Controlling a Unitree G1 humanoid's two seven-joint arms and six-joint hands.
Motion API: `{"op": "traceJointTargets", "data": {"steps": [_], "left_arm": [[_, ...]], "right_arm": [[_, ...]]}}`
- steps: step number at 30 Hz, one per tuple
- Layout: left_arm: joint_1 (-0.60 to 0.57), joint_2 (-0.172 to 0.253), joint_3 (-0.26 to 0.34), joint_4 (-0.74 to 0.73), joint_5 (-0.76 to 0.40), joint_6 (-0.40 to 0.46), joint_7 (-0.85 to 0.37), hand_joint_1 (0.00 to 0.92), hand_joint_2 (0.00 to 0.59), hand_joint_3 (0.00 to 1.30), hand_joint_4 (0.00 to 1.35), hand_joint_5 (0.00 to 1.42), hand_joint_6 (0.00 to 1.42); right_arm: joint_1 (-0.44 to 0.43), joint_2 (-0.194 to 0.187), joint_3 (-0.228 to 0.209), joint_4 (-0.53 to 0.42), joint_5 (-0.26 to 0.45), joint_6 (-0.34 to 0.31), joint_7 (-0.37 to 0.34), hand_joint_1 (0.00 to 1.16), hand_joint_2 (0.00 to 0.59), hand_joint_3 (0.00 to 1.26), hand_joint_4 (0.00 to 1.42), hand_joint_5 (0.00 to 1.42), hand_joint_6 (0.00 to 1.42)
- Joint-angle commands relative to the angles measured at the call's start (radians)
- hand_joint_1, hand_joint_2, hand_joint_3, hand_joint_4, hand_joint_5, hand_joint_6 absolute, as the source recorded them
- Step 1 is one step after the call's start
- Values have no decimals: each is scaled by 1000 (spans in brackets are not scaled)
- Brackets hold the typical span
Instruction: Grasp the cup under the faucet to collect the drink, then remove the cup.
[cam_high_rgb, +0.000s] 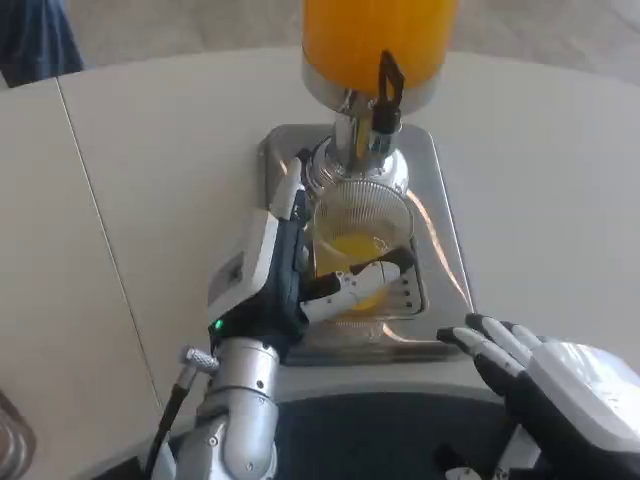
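Juice (355, 247) part-filled the cup (358, 240) approached by the left robot hand (290, 270); a jerky withdrawal risked spillage.

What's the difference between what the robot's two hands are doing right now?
The left hand moves in around the cup on the drip tray, fingers still open; the right hand holds nothing, fingers spread. The left reaches in under the faucet; the right sits at the tray's near edge. Both have white backs and black-and-white fingers.
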Motion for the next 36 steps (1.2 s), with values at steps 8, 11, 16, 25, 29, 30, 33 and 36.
{"op": "traceJointTargets", "data": {"steps": [8,11,16,25,29,30,33,36], "left_arm": [[-13,-32,-39,-28,53,34,33,358,44,0,0,262,502],[-9,-38,-52,-40,74,53,46,357,44,0,0,273,515],[-5,-54,-72,-57,119,106,74,357,44,0,0,305,553],[-11,-68,-90,-48,138,152,63,362,52,0,0,317,553],[-17,-68,-93,-22,131,144,64,363,52,0,0,318,548],[-19,-70,-95,-16,131,145,67,363,52,0,0,318,547],[-28,-78,-102,-1,137,152,77,353,52,0,0,321,559],[-35,-86,-108,12,144,161,89,346,53,0,0,333,581]], "right_arm": [[28,-1,-27,-9,7,6,-7,685,400,105,0,0,0],[39,1,-35,-14,12,6,-10,688,400,105,0,0,0],[52,3,-46,-23,18,1,-14,692,400,105,0,0,0],[58,2,-63,-33,36,5,-9,697,400,105,0,0,0],[52,0,-70,-28,43,8,-9,698,400,105,0,0,0],[50,-1,-74,-26,45,10,-9,698,400,105,0,0,0],[44,-1,-80,-20,47,13,-7,699,400,105,0,0,0],[39,0,-82,-17,45,16,-7,699,400,105,0,0,0]]}}
